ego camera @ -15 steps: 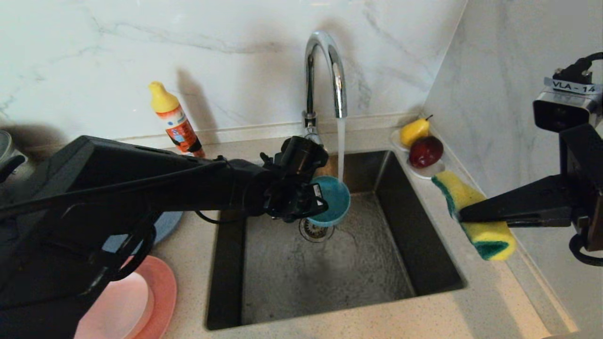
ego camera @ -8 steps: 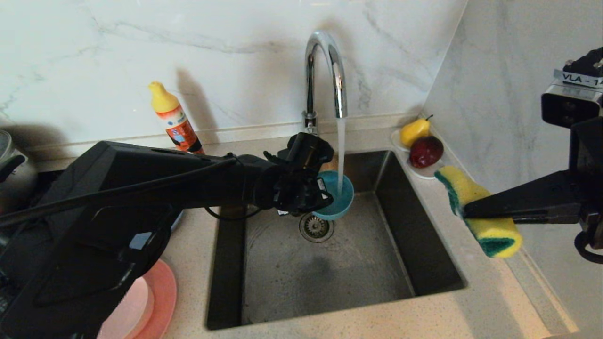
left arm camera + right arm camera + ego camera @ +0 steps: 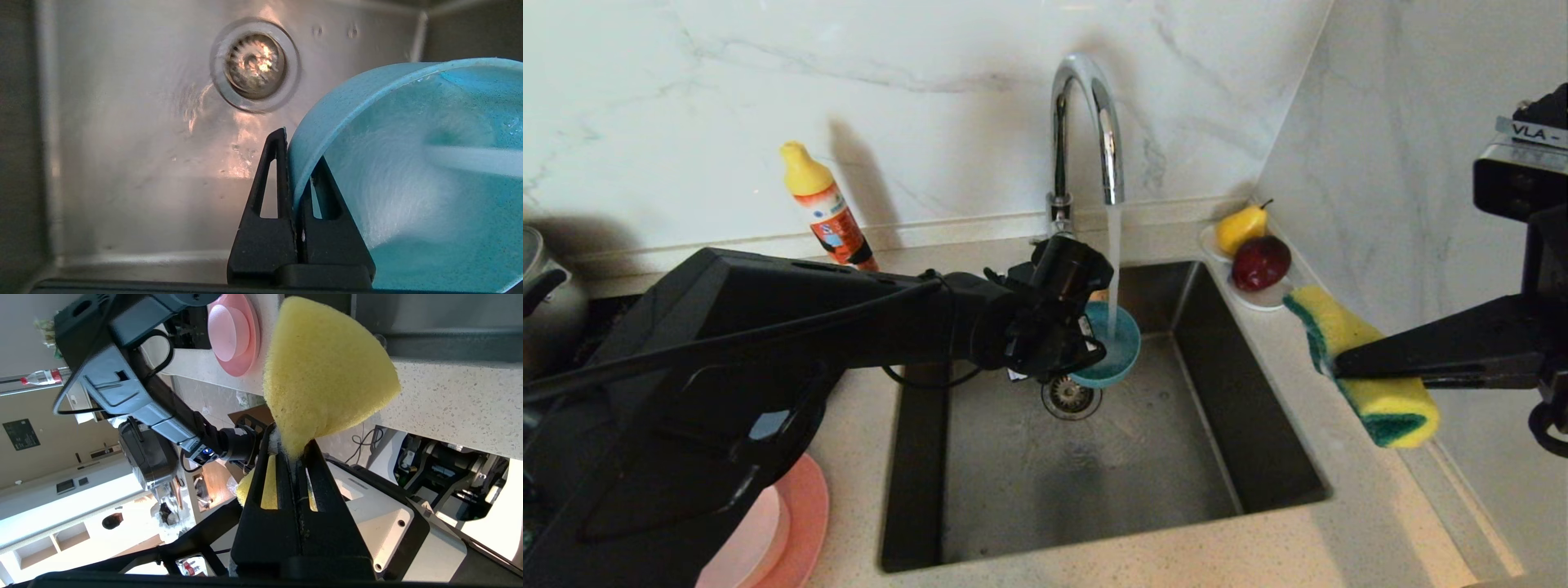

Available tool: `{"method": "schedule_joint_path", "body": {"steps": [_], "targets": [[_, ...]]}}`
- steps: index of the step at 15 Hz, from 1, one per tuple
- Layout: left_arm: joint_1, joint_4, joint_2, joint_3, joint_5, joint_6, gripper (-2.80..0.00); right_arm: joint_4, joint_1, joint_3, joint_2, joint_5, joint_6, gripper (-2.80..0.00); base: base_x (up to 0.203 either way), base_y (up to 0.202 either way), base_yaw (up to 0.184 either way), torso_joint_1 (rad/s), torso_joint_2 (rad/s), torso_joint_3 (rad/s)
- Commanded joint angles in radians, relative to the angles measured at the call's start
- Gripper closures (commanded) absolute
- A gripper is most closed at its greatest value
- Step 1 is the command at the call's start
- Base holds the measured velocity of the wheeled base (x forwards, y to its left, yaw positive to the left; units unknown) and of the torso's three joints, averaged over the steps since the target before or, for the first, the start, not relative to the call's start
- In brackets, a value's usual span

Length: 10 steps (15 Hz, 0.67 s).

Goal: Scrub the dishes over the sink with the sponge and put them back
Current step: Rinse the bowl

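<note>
1. The sink (image 3: pixel 1176 457) is under the running tap (image 3: pixel 1086 122) to catch runoff.
2. My left gripper (image 3: pixel 296 192), jaws clamped on the teal bowl (image 3: pixel 1112 347) rim, tilts it into the stream to rinse.
3. My right gripper (image 3: pixel 292 457), jaws clamped on the sponge (image 3: pixel 1364 367), waits over the worktop (image 3: pixel 1258 547) edge.
4. Pink plates (image 3: pixel 792 523), detergent bottle (image 3: pixel 827 208) and fruit saucer (image 3: pixel 1262 298) obstruct nothing.

Teal bowl (image 3: pixel 1112 343) under tap stream
</note>
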Motion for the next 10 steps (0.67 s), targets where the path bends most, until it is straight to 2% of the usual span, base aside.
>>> {"method": "schedule_joint_path", "body": {"steps": [1, 4, 6, 10], "targets": [[0.0, -0.002, -0.04, 0.05, 0.059, 0.0, 0.0, 0.004, 0.0, 0.006, 0.002, 0.005, 0.002, 0.0, 0.0, 0.0, 0.0, 0.0, 0.0, 0.0], [0.021, -0.013, -0.113, 0.136, 0.197, 0.033, 0.0, 0.002, -0.001, 0.02, 0.001, 0.004, 0.004, 0.0, 0.0, 0.0, 0.0, 0.0, 0.0, 0.0], [0.056, -0.022, -0.167, 0.164, 0.265, 0.097, 0.0, 0.002, -0.006, 0.026, 0.002, 0.002, 0.004, 0.0, 0.0, 0.0, 0.0, 0.0, 0.0, 0.0], [0.087, -0.159, -0.265, 0.278, 0.306, 0.221, 0.0, -0.009, -0.006, 0.059, 0.011, 0.005, 0.002, 0.0, 0.0, 0.0, 0.0, 0.0, 0.0, 0.0]]}}
